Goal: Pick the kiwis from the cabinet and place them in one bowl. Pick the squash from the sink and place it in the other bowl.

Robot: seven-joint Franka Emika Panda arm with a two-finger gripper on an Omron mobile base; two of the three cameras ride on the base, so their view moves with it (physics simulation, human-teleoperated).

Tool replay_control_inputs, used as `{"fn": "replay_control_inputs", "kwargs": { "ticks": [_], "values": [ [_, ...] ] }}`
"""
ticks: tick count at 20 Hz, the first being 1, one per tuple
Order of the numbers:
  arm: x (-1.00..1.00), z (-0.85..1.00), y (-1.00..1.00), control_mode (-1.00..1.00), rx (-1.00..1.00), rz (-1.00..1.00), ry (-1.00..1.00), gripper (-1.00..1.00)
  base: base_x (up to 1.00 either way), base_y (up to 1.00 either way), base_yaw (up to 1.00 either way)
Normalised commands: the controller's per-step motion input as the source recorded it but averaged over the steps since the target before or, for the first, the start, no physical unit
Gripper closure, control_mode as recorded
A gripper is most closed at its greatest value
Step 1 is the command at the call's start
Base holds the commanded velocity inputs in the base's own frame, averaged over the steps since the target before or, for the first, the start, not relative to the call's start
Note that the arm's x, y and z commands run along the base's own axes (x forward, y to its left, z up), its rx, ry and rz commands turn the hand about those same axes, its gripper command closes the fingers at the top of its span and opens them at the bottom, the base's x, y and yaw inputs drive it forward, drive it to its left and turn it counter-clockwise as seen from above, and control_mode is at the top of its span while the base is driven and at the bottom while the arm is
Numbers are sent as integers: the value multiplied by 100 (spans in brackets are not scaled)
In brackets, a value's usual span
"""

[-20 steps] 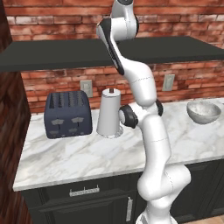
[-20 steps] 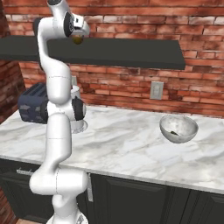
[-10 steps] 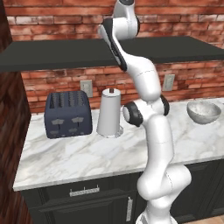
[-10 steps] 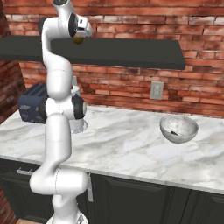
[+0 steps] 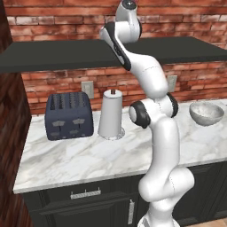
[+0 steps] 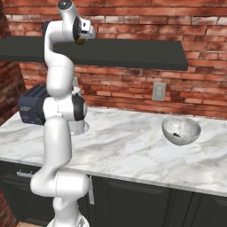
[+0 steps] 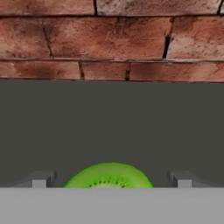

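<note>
Brickwork (image 5: 57, 26) of red-brown blocks backs the whole kitchen, and across it runs the wide, flat, dark charcoal wall cabinet (image 5: 53, 56), whose top surface spreads as a plain grey plane in the hand view. Below lies the white, grey-veined marble counter (image 5: 84, 155) over dark lower cupboards (image 5: 88, 201) with metal handles. The white arm with dark joints (image 5: 155, 133) rises from the base and reaches up to the cabinet top.

On the counter stand a dark blue-grey four-slot toaster (image 5: 68, 116), just beside it a white paper-towel roll (image 5: 111, 114) on a round base, and well apart to the right a round, pale grey-white speckled bowl (image 6: 181, 130) with a small dark thing inside that I cannot make out.

The two-finger gripper (image 7: 110, 179) has its jaws spread wide, gripping nothing. Between the fingertips (image 7: 40, 179), touching neither, lies a bright green sliced kiwi (image 7: 109, 176) on the cabinet top, near the brick wall.
</note>
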Motion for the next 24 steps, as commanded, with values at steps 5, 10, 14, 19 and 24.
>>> {"fn": "replay_control_inputs", "kwargs": {
  "ticks": [5, 10, 14, 19, 24],
  "values": [
    [9, 0, 14, -100, 0, 0, 5, -100, 0, 0, 0],
    [2, 6, 23, -100, -5, -2, 13, -100, 0, 0, 0],
    [3, 12, 19, -100, -8, -3, 14, -100, 0, 0, 0],
    [3, -3, 22, -100, -2, 0, 6, -100, 0, 0, 0],
    [0, -11, 15, -100, 0, -2, 6, 100, 0, 0, 0]
  ]
}}
